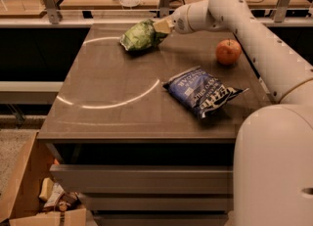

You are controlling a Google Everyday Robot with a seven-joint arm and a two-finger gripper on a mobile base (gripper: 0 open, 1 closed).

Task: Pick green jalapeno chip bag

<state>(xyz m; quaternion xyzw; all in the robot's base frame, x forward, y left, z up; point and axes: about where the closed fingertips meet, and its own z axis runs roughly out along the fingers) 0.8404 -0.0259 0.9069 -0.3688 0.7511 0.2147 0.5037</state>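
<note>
The small crinkly light-green foil jalapeno chip bag [139,35] lies near the far edge of the grey-brown tabletop [112,88], at about 12 o'clock on the surface, bunched up with a dark shadow under its near side. Whether it rests fully on the top or is tipped slightly up I cannot tell.

At the bag's 3 o'clock, touching its right end, is the pale tan two-finger gripper [163,26], at the end of the white jointed arm [254,39] that reaches in from the lower right. Whether the gripper is apart, together or clamped on the foil cannot be made out.

Further out, at roughly 4 o'clock from the green bag and well apart from it, sits a round red apple [228,52]. At 5 o'clock, nearer the front edge, lies the dark blue chip bag with white lettering [203,91], flat and untouched. A thin white arc [107,103] curves across the tabletop at 7 o'clock from the green bag.

The step in hand looks like the grasp itself: the approach is done and contact is made at the bag's edge. The next move likely calls for a firm hold on the loose foil through a straight lift clear of the surface, since a thin edge hold on crinkly foil could slip.
</note>
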